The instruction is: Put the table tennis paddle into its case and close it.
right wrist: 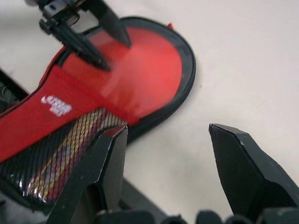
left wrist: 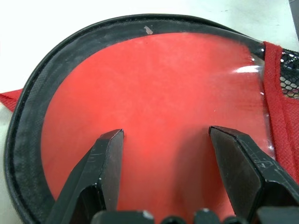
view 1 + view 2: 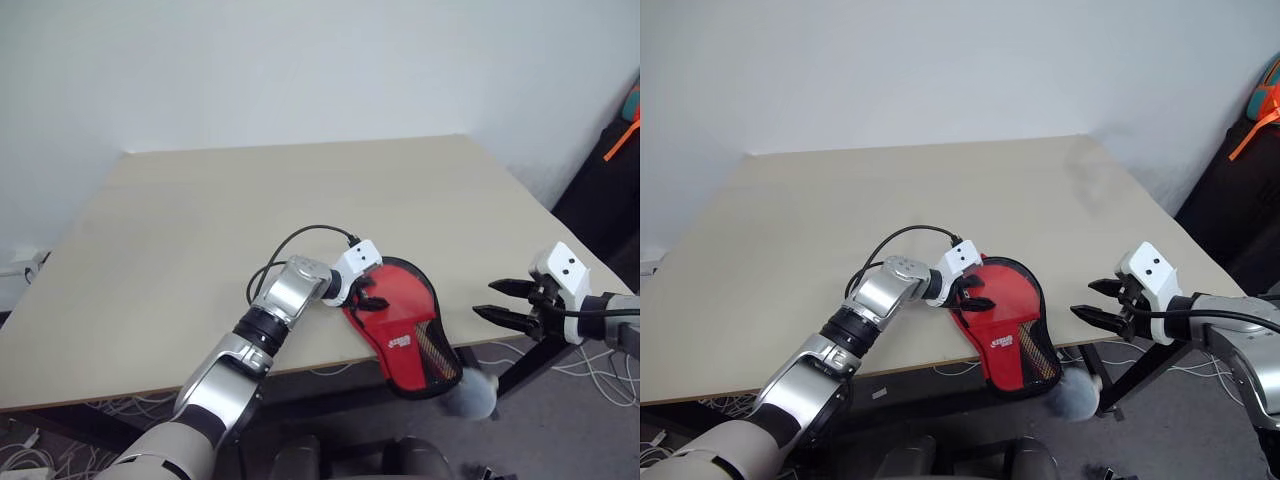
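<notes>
Red case [image 3: 400, 330] bears an unreadable white logo; left pincer [image 3: 372, 301] and right pincer [image 3: 497, 302] gape empty.

Case [image 3: 405, 335] lies flat at the table's near edge, red side up, black zipper rim all round. Round end sits on the table; the narrow end, with mesh panel and white logo, overhangs the edge. Table tennis paddle [image 1: 140, 70] is inside: red rubber face shows through the clear window (handle with stripe seen dimly behind the mesh). Cannot tell if zipper is closed.
</notes>
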